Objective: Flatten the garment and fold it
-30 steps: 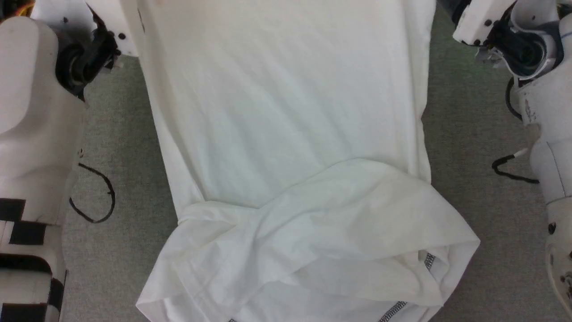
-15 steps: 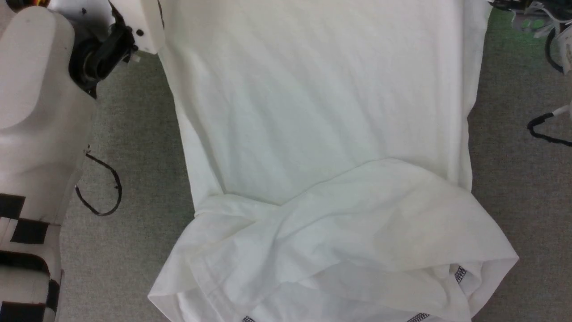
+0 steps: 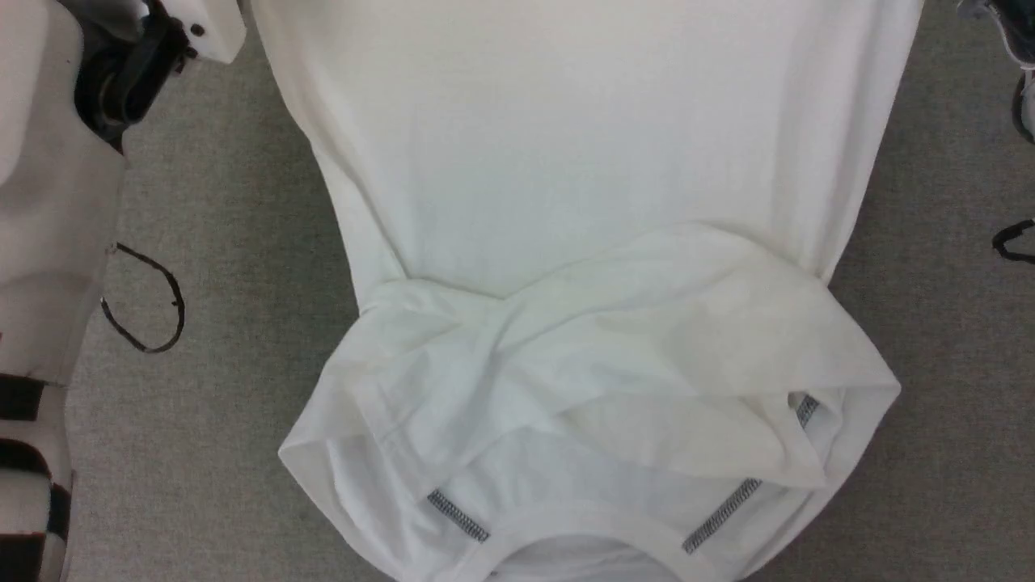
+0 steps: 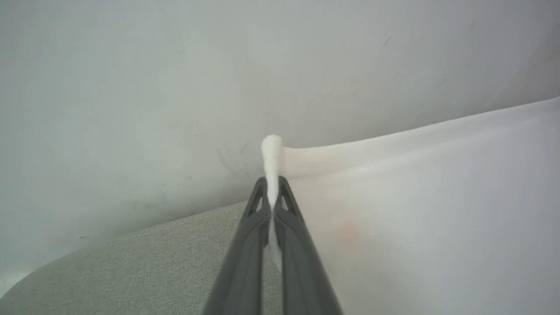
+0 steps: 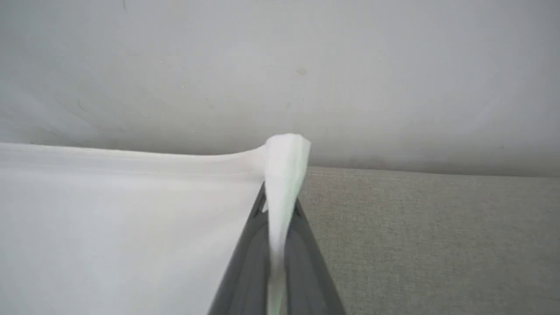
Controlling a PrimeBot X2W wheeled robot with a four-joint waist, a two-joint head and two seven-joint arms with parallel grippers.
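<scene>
the step in hand looks like the flattening. both hands grip the edge of the garment (image 3: 582,145) farthest from the collar (image 3: 566,524), one at each corner, and the cloth between them runs in a taut line. the left hand (image 4: 272,186) is clamped shut on a pinch of white fabric that pokes out past its fingertips. the right hand (image 5: 280,199) is closed the same way on the opposite corner.

the garment lies on the grey cloth surface (image 3: 226,242), its body smooth and wide away from the collar. just beyond the collar the thin fabric is doubled over itself in a rumpled flap (image 3: 614,347), and short dark zigzag seams (image 3: 457,515) show on either side of the collar.

judging by that, the next move calls for a steady pull away from the collar, both hands together, so the flap drags out flat. an uneven pull would likely skew the cloth.
</scene>
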